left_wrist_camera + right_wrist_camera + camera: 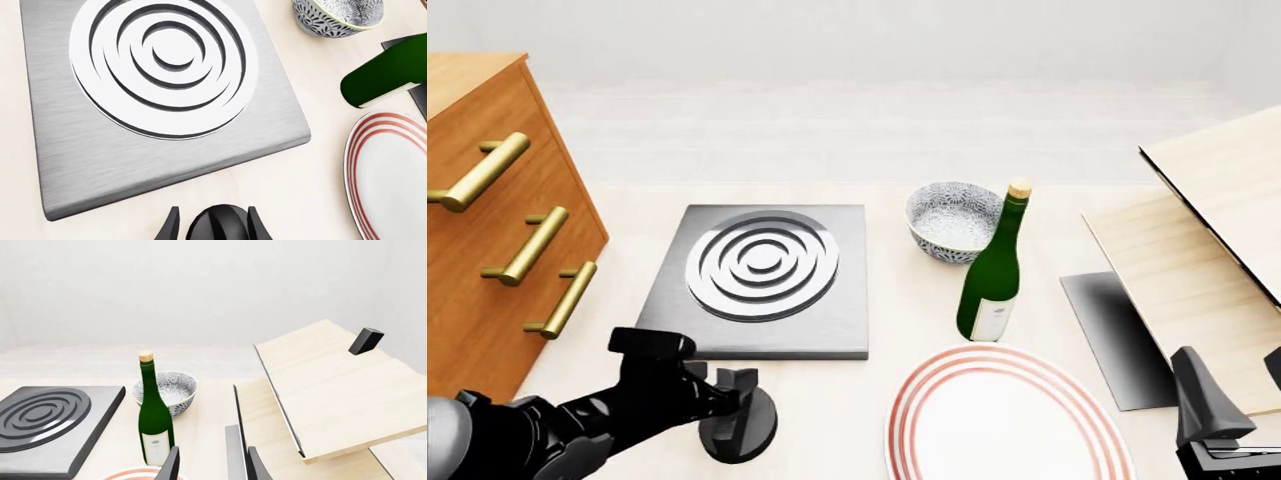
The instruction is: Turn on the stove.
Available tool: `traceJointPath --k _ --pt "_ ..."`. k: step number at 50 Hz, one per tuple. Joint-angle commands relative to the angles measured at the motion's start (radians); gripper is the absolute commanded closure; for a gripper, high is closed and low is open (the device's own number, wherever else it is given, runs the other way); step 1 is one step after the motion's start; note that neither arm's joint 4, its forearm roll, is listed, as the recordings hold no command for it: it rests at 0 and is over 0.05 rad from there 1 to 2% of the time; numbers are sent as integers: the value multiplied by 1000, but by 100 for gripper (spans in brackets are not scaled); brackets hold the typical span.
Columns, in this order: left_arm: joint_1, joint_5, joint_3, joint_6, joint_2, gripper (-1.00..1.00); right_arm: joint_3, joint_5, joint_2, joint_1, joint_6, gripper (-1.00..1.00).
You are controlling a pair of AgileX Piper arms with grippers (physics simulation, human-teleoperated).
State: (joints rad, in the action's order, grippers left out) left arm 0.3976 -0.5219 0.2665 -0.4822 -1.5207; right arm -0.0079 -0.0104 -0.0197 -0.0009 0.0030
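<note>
Knob (738,437) sits on the table just in front of the stove (761,282), near its front edge. Your left gripper (742,400) has its fingers on either side of the knob, open around it. Your right gripper (1225,400) hangs low at the right, well apart; its fingers stand parted, holding nothing.

A pale table (881,310) carries everything. The stove (763,280) lies flat on it. Right of the stove stand a bowl (953,220) and bottle (994,270), with a plate (1008,420) nearer.
</note>
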Motion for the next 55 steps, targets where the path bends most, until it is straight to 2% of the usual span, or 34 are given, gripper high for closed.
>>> traceJointPath --k 1,20,26,28,29,30,31,33,35,38,40,41,48,50,52,55 --pt "-262 165 -84 308 126 -100 0 0 -1 0 0 -100" --pt "-290 242 -88 328 231 -100 0 0 0 0 0 -100" --pt "-261 266 -81 333 270 -100 0 0 0 0 0 -100" --pt "-253 286 -82 343 326 -100 0 0 0 0 0 -100" --pt "-194 289 -94 285 417 -100 0 0 0 0 0 -100" --pt "-153 304 -100 260 489 -100 0 0 0 0 0 -100" --pt "-155 316 -105 252 522 -100 0 0 0 0 0 -100" --pt "-157 324 -104 266 539 -100 0 0 0 0 0 -100" --pt "-153 372 -102 284 659 -100 0 0 1 0 0 -100" --pt "-160 381 -98 285 643 -100 0 0 0 0 0 -100" --pt "-139 405 -97 299 710 -100 0 0 0 0 0 -100" --pt "-160 414 -95 316 708 -100 0 0 0 0 0 -100" --pt "-155 503 -77 309 859 -100 0 0 0 0 0 -100" --pt "-166 527 -71 340 907 -100 0 0 0 0 0 -100" --pt "-163 536 -72 324 937 -100 0 0 0 0 -1 -100" --pt "-160 574 -58 347 1020 -100 0 0 0 0 0 -100"
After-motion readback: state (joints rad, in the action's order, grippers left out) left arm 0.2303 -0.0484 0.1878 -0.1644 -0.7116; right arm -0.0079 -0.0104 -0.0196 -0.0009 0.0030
